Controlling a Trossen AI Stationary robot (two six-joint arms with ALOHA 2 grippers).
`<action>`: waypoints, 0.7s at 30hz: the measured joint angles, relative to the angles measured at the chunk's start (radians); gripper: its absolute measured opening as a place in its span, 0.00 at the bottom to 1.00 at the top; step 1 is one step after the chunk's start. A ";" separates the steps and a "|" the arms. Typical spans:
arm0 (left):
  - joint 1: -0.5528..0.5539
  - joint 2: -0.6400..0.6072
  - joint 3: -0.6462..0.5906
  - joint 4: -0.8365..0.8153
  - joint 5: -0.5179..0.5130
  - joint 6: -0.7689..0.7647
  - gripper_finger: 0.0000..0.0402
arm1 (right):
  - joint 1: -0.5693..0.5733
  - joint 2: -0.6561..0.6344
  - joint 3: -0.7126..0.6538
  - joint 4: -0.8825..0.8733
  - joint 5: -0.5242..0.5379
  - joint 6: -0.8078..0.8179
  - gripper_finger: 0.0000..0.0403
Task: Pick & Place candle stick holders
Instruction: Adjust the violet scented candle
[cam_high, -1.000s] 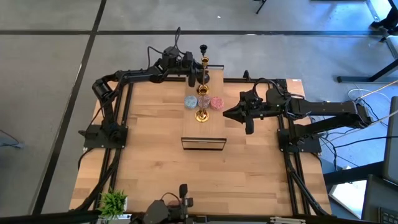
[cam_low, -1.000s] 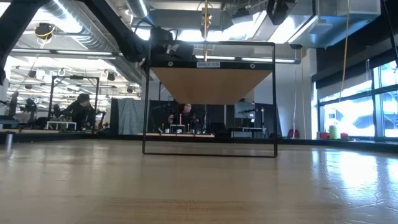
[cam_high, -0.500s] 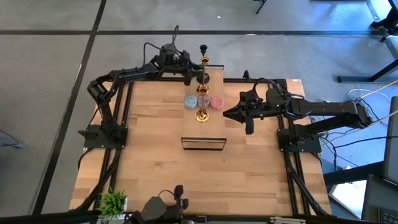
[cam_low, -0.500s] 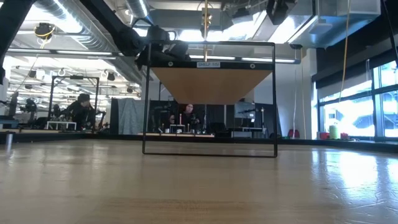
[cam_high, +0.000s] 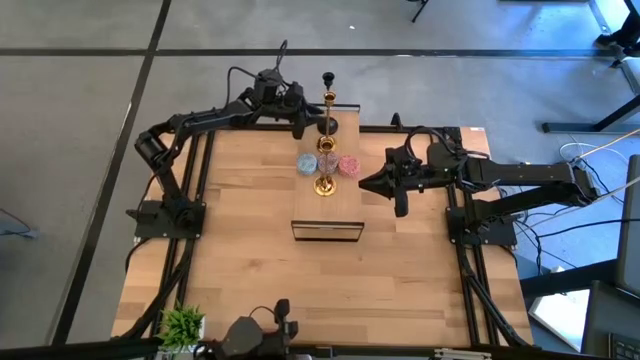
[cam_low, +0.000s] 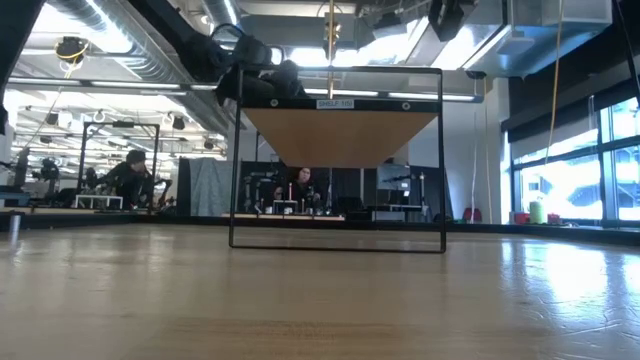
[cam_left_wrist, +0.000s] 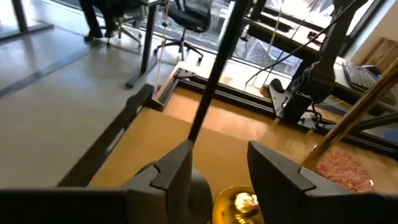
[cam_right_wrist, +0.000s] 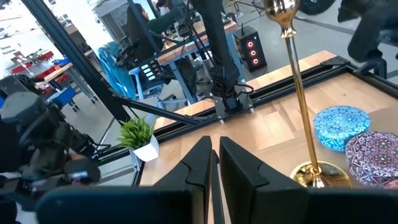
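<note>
Pale wooden table (cam_high: 250, 260) fills the high view, ringed by a black frame and grey floor. Near its far edge stand the candle stick holders: a tall gold one (cam_high: 324, 150) with its round base (cam_high: 324, 185) on the wood, a blue cup (cam_high: 307, 163) and a pink cup (cam_high: 348, 165) at either side of it, a purplish cup (cam_right_wrist: 373, 157) close by the blue one, and a black stem (cam_high: 327, 100) behind them.

Left gripper (cam_high: 312, 122) hangs at the far edge beside the black stem; in its wrist view the 2 fingers (cam_left_wrist: 278, 171) stand partly apart with nothing clamped, a gold base (cam_left_wrist: 239, 205) showing between them.

Right gripper (cam_high: 368, 183) waits just right of the pink cup, its jaws closed and empty.

Mid-table stands a black wire frame (cam_high: 327, 231); its small white label (cam_low: 329, 103) is too small to read. A green potted plant (cam_high: 182, 325) sits at the near left corner.
</note>
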 joint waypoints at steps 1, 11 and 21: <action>0.003 -0.007 0.000 -0.014 -0.007 0.004 0.38 | 0.000 0.000 0.000 -0.003 -0.002 0.000 0.09; 0.061 -0.086 0.000 -0.304 -0.123 0.113 0.37 | 0.000 0.000 0.000 -0.006 -0.030 -0.001 0.09; 0.125 -0.281 0.000 -0.489 -0.131 0.045 0.26 | 0.075 0.000 0.022 -0.015 -0.025 -0.034 0.07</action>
